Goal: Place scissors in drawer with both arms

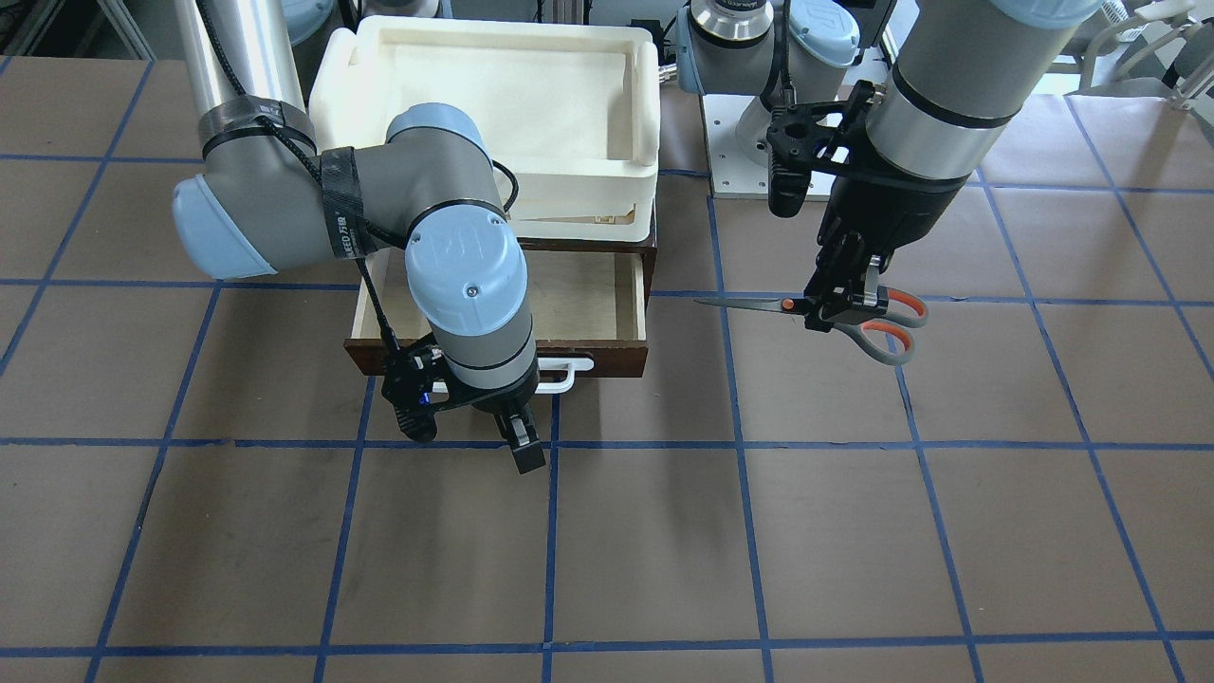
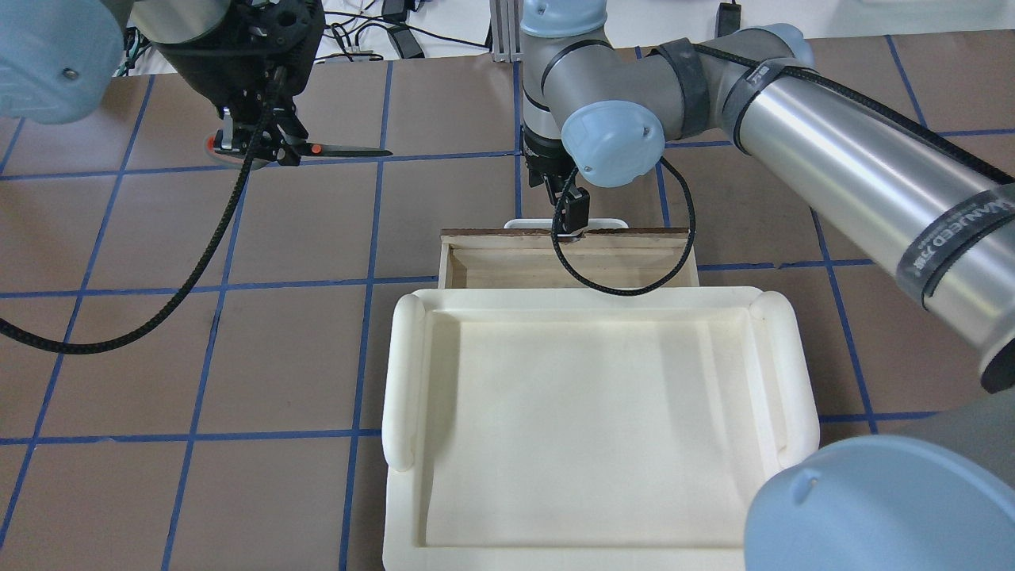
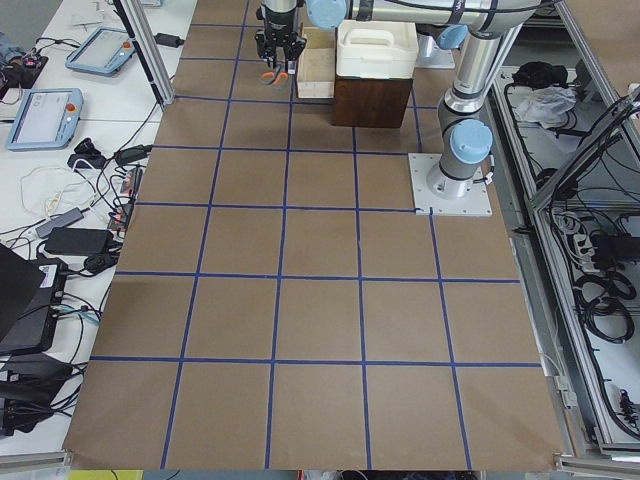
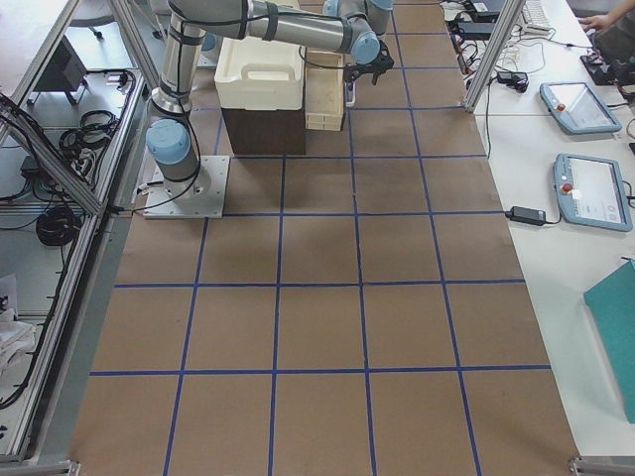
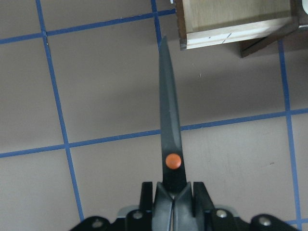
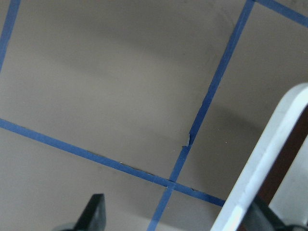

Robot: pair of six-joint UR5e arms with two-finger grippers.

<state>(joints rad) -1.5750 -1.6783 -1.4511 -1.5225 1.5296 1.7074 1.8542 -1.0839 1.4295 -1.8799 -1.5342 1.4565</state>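
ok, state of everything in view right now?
scissors: blades closed, held by the handle end.
left gripper: shut on scissors.
drawer: open, no contents visible.
right gripper: open, at the drawer's white handle.
foam tray: empty, atop the drawer's cabinet.

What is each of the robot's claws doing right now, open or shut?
Left gripper: shut on the scissors.
Right gripper: open, holding nothing, by the drawer's white handle.
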